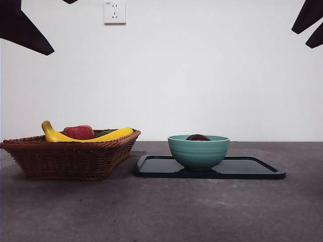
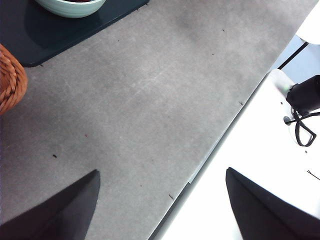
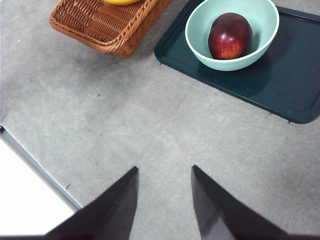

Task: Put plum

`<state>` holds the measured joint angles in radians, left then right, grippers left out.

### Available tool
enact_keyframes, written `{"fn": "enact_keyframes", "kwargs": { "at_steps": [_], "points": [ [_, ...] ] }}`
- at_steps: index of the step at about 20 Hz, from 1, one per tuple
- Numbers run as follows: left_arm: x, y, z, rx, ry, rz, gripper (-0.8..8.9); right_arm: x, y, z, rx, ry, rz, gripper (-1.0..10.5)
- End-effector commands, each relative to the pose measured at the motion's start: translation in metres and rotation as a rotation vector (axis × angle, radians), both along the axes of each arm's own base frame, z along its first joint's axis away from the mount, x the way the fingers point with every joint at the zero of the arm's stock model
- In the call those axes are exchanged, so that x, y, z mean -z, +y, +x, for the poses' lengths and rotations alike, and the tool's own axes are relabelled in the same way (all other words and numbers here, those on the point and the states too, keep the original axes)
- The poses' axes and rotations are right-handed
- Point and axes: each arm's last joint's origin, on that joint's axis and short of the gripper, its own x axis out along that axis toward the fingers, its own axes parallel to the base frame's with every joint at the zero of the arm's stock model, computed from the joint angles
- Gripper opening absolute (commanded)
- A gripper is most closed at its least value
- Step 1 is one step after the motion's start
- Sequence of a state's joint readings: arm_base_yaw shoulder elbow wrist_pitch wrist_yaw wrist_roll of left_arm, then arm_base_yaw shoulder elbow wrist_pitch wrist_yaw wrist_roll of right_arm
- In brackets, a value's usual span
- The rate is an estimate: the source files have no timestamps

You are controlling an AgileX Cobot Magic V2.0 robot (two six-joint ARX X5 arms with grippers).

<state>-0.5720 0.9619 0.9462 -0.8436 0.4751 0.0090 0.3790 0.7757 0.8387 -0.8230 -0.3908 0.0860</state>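
In bowl point(image 3: 231, 30) on tray point(image 3: 280, 90): plum point(image 3: 230, 36) settled. Left gripper point(image 2: 160, 200), right gripper point(image 3: 162, 200) parted, empty, raised clear. Risk: careless descent knocks bowl.

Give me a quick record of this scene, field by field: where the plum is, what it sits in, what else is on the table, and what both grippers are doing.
plum: the plum lies inside the bowl
bowl: pale green, stands on the dark tray
basket: the wicker basket beside the tray holds a banana and a red fruit
left gripper: left gripper open, over bare table, holding nothing
right gripper: right gripper open, empty, away from the bowl
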Motion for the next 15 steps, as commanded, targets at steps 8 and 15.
{"fn": "enact_keyframes", "kwargs": {
  "at_steps": [8, 15],
  "points": [
    [-0.019, -0.016, 0.017, -0.084, -0.071, -0.151, 4.05, -0.002, 0.002, 0.002, -0.002, -0.006, 0.009, 1.7],
    [-0.044, -0.061, 0.082, -0.165, -0.048, -0.123, 4.04, -0.002, 0.002, 0.002, 0.002, -0.002, 0.013, 1.7]
  ]
}}
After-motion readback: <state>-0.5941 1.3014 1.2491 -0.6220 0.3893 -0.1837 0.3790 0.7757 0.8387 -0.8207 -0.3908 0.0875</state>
